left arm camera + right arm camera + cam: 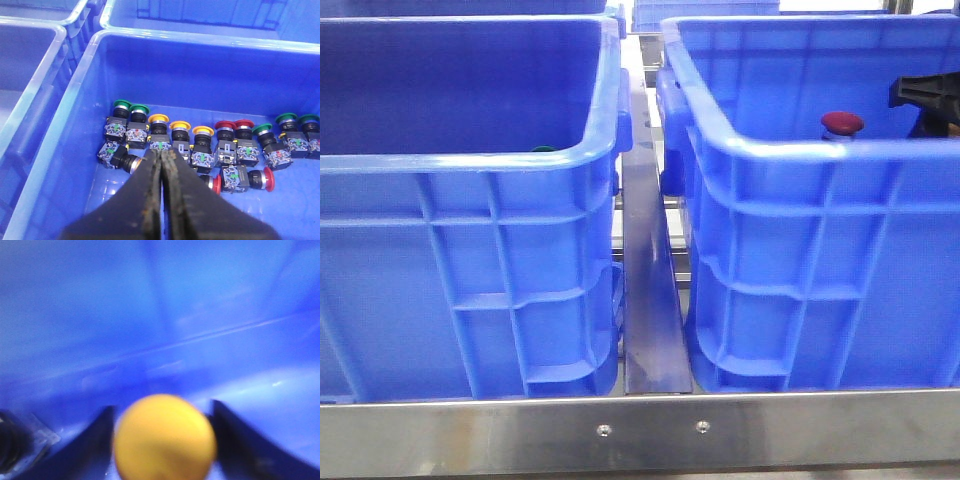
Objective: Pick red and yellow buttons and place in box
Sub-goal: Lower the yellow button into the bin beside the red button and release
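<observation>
In the right wrist view a blurred yellow button (165, 437) fills the gap of my right gripper (162, 412), with a dark finger pressed against each side of its cap, low inside the blue box (165, 300). The front view shows this box (800, 150) on the right, with a red button (841, 124) standing upright in it, cap just above the near rim. My left gripper (162, 152) is shut and empty. It hovers over a row of yellow buttons (180, 125) and red buttons (224, 125) in the left crate (75, 100).
Green-capped buttons (121, 104) stand at both ends of the row, and two red ones (216, 184) lie on their sides nearer the fingers. A black part of the right arm (925, 95) shows above the box. A metal strip (650, 300) separates the crates.
</observation>
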You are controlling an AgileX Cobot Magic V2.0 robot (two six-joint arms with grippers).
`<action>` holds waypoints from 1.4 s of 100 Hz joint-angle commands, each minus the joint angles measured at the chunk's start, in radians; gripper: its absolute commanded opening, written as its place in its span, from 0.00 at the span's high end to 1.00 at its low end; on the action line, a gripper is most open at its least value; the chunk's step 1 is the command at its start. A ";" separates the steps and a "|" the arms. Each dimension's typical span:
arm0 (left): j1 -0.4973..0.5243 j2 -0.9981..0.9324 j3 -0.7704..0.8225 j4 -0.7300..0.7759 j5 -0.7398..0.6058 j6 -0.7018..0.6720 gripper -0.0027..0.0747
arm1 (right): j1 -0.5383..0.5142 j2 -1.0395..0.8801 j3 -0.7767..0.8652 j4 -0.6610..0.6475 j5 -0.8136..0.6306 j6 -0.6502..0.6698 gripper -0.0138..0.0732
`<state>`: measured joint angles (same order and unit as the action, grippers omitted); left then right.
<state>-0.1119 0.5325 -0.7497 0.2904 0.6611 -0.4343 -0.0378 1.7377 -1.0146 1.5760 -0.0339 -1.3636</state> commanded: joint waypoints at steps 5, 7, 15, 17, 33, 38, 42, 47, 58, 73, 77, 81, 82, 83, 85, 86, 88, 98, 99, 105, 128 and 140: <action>0.001 0.003 -0.025 0.007 -0.080 -0.004 0.99 | -0.003 -0.086 -0.021 0.002 0.016 -0.008 0.22; 0.001 0.003 -0.025 0.007 -0.080 -0.004 0.99 | -0.003 -0.094 -0.021 0.002 0.017 -0.008 0.22; 0.001 0.003 -0.025 0.007 -0.080 -0.004 0.99 | -0.003 -0.129 -0.017 0.002 0.024 -0.008 0.22; 0.001 0.003 -0.025 0.007 -0.080 -0.004 0.99 | -0.003 -0.141 -0.014 0.002 0.024 -0.008 0.22; 0.001 0.003 -0.025 0.007 -0.080 -0.004 0.99 | -0.003 -0.269 0.039 0.002 0.049 -0.008 0.22; 0.001 0.003 -0.025 0.007 -0.080 -0.004 0.99 | -0.003 -0.323 0.067 0.002 0.064 -0.008 0.22; 0.001 0.005 -0.025 0.007 -0.080 -0.004 0.99 | -0.003 -0.374 0.092 0.002 0.076 -0.009 0.22; 0.001 0.005 -0.025 0.007 -0.080 -0.004 0.99 | -0.003 -0.436 0.122 0.001 0.098 -0.010 0.22; 0.001 0.005 -0.025 0.007 -0.081 -0.004 0.99 | -0.003 -0.585 0.191 0.001 0.123 -0.017 0.22; 0.001 0.005 -0.025 0.007 -0.081 -0.004 0.99 | -0.003 -0.796 0.289 0.001 0.155 -0.017 0.22; 0.001 0.005 -0.025 0.007 -0.081 -0.004 0.99 | -0.003 -0.844 0.312 0.001 0.162 -0.017 0.22; 0.001 0.005 -0.025 0.007 -0.081 -0.004 0.99 | -0.003 -0.897 0.338 0.001 0.172 -0.017 0.22; 0.001 0.005 -0.025 0.007 -0.081 -0.004 0.99 | -0.003 -0.914 0.346 0.001 0.174 -0.017 0.22; 0.001 0.005 -0.025 0.007 -0.081 -0.004 0.99 | -0.003 -0.923 0.351 0.001 0.177 -0.017 0.22; 0.001 0.005 -0.025 0.007 -0.081 -0.004 0.99 | -0.003 -0.946 0.363 0.001 0.180 -0.017 0.22; 0.001 0.005 -0.025 0.007 -0.081 -0.004 0.99 | -0.003 -0.954 0.372 0.001 0.182 -0.017 0.22; 0.001 0.005 -0.025 0.007 -0.081 -0.004 0.99 | -0.003 -0.976 0.380 0.001 0.185 -0.017 0.22; 0.001 0.005 -0.025 0.007 -0.081 -0.004 0.99 | -0.003 -1.084 0.434 0.001 0.196 -0.017 0.23; 0.001 0.005 -0.025 0.007 -0.081 -0.004 0.99 | -0.003 -1.090 0.437 0.001 0.196 -0.017 0.24; 0.001 0.005 -0.025 0.007 -0.081 -0.004 0.99 | -0.003 -1.139 0.461 0.001 0.196 -0.017 0.29; 0.001 0.005 -0.025 0.007 -0.081 -0.004 0.99 | -0.003 -1.203 0.484 0.001 0.196 -0.017 0.69; 0.001 0.005 -0.025 0.007 -0.081 -0.004 0.99 | -0.003 -1.203 0.484 0.001 0.196 -0.017 0.89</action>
<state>-0.1119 0.5325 -0.7481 0.2904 0.6611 -0.4343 -0.0378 0.5355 -0.5059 1.5742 0.1502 -1.3706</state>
